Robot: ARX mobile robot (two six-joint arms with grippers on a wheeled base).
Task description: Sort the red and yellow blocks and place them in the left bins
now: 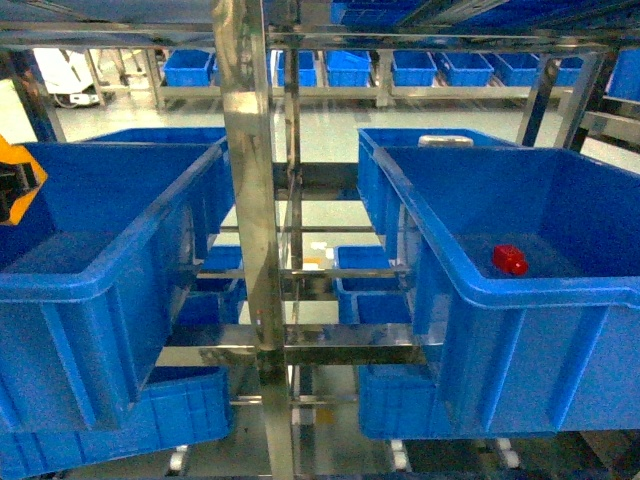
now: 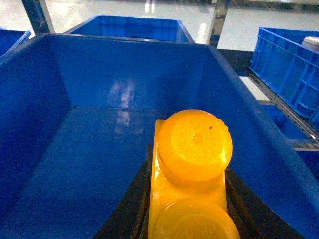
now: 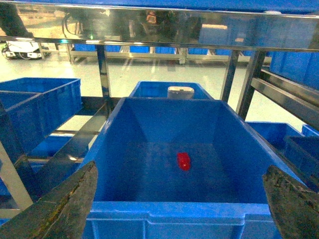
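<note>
Closest to you, in the left wrist view: one yellow block (image 2: 192,174), two round studs, sitting pinched between the dark fingers (image 2: 127,209) of the left gripper (image 2: 192,219), which is hanging over the inside of a left bin (image 2: 89,164). You are seeing only bare blue floor in that bin.

Item two: one red block (image 1: 509,260), lying on the floor of the right-hand bin (image 1: 520,340); the right wrist view is showing it near the middle of that floor (image 3: 184,161).

Right gripper (image 3: 182,209): its two worn fingers (image 3: 65,209) are standing spread wide at the lower corners of its view, holding nothing, hanging just before the near rim of that bin.

Surface: you are looking at a shiny steel rack (image 1: 255,200), its upright post dividing the head view, with two large blue bins on the near level, one each side, and more blue crates sitting behind and below.

Room: pale glossy floor (image 1: 330,120), with a row of further blue crates (image 1: 400,68) lining a far rack.
</note>
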